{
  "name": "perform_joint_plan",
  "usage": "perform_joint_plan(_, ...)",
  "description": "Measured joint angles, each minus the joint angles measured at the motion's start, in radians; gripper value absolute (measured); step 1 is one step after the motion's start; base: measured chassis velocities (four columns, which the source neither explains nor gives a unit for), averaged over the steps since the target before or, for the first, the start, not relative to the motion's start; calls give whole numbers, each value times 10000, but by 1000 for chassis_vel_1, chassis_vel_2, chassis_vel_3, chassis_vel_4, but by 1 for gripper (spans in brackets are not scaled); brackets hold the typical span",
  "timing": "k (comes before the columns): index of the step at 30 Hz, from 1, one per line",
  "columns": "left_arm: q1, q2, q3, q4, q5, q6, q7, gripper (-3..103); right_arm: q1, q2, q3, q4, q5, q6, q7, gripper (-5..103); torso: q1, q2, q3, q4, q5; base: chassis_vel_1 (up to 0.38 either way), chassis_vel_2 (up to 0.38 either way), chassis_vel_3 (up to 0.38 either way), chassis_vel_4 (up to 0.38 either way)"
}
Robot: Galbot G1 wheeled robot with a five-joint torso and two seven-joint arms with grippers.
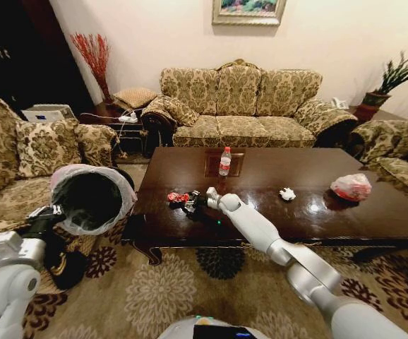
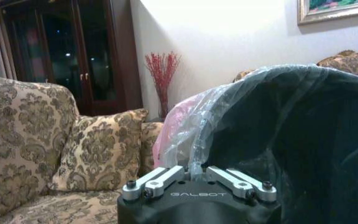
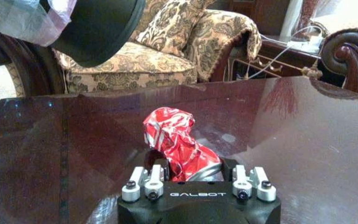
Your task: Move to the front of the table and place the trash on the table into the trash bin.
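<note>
On table (image 1: 373, 212), upright bottle (image 1: 224, 161).

The glossy dark brown coffee table (image 1: 373, 219) stands on the patterned carpet (image 1: 162, 289). On its top lie a red crumpled can (image 1: 178, 197) near the left end, an upright clear bottle (image 1: 224, 161) toward the back, a white paper wad (image 1: 287, 193), and a pink-white knotted bag (image 1: 351, 187) toward the right end.

Right tool (image 1: 188, 203) closing, left tool (image 1: 49, 212) gripping.
</note>
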Motion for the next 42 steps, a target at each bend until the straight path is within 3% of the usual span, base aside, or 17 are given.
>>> perform_joint_plan(10, 0, 0, 0, 0, 0, 0, 0, 0, -106, -344, 56, 379, 365, 129, -23, 44, 0, 0, 0, 1, 1, 0, 0, 0, 0)
perform_joint_plan(14, 0, 0, 0, 0, 0, 0, 2, 0, -225, -553, 730, 954, 749, 79, 132, 44, 0, 0, 1, 1, 2, 0, 0, 0, 0)
perform_joint_plan(18, 0, 0, 0, 0, 0, 0, -1, 0, -294, -1104, 1246, 2162, 1304, -101, 409, 44, 0, 0, 0, 0, -1, 0, 0, 0, 0)
perform_joint_plan(23, 0, 0, 0, 0, 0, 0, 2, 0, -802, -2251, 1917, 5627, 2829, -768, 1214, 44, 0, 0, -1, -3, 2, 0, 0, 0, 0)
perform_joint_plan(29, 0, 0, 0, 0, 0, 0, 0, 0, -904, -2578, 1679, 8082, 4273, -1023, 1987, 44, -1, 0, -1, -2, -2, 0, 0, 0, 0)
perform_joint_plan(36, 1, 0, 0, 0, 0, 0, 0, 0, 102, -1836, -27, 8951, 4967, -1016, 2619, 44, -1, 1, -1, 1, -2, 0, 0, 0, 0)
perform_joint_plan(39, -1, 0, 0, 0, 0, 0, -1, 0, 930, -884, -1230, 8352, 4958, -885, 2759, 44, 0, 0, -1, 1, -1, 0, 0, 0, 0)
perform_joint_plan(42, 0, -1, 0, 0, 0, 0, 1, 0, 1274, -236, -1718, 7851, 4909, -789, 2796, 44, 0, 0, 0, 1, -3, 0, 0, 0, 0)
